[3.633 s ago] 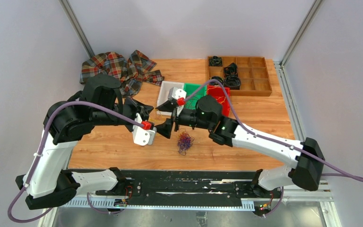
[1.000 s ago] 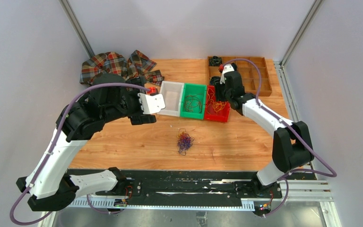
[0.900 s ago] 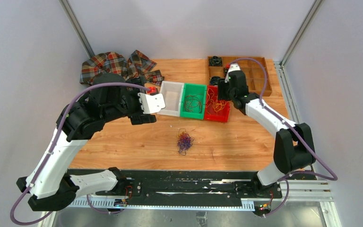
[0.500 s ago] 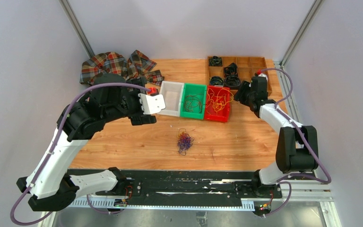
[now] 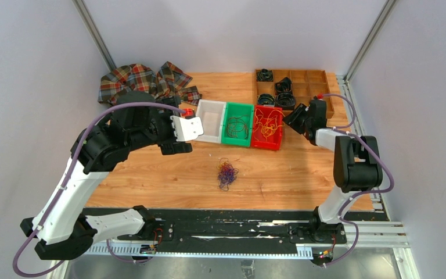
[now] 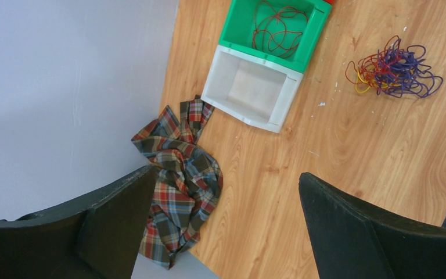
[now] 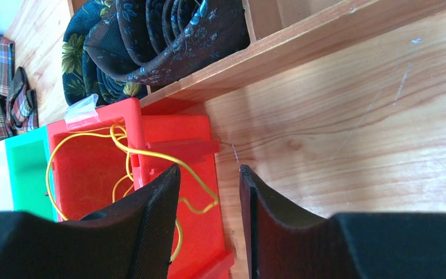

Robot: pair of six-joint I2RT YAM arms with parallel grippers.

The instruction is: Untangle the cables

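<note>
The left gripper (image 6: 226, 180) hangs high beside the white bin (image 5: 212, 119), fingers wide apart and empty. The right gripper (image 7: 209, 171), fingers narrowly apart and empty, lies low between the red bin (image 5: 265, 145) and the wooden tray (image 5: 316, 77). The purple-and-yellow cables (image 5: 227, 173) lie tangled at near centre, apart from both grippers; a plaid cloth (image 5: 139, 81) lies far left.

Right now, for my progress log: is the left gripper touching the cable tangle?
Apart. The left wrist view shows the left gripper open and empty, with bare tabletop between it and the cable tangle.
</note>
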